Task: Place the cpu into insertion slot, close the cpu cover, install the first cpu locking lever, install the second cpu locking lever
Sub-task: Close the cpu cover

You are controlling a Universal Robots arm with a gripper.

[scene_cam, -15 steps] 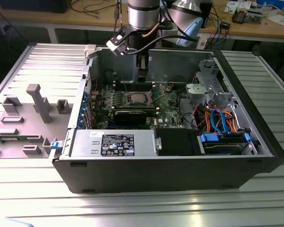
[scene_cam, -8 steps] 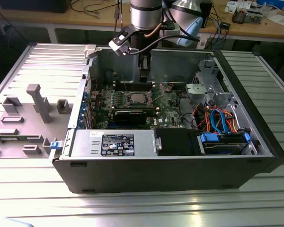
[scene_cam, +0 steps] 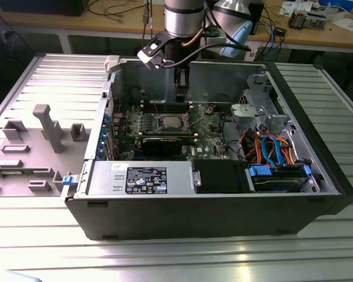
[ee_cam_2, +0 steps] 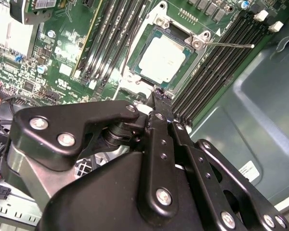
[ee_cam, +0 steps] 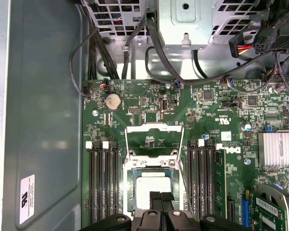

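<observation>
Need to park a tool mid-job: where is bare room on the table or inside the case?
Free: the ribbed table in front of the case; the bare metal panel beside the memory slots. Crowded: the cpu, slots on both sides and the gripper over it; cables by the drive bay.

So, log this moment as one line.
chip: in socket | cover: flipped open | gripper: shut, empty, by chip

Exterior view bright, even overhead light, white glare streaks on ribbed grey metal table (scene_cam: 241, 258) at six o'clock of open black computer case (scene_cam: 223, 217), case interior shaded, in both wrist views small square silver-grey cpu (ee_cam_2: 161, 60) (ee_cam: 151, 192) washed near white, finned silver heatsink (ee_cam_2: 2, 29) (ee_cam: 278, 149) glaring
</observation>
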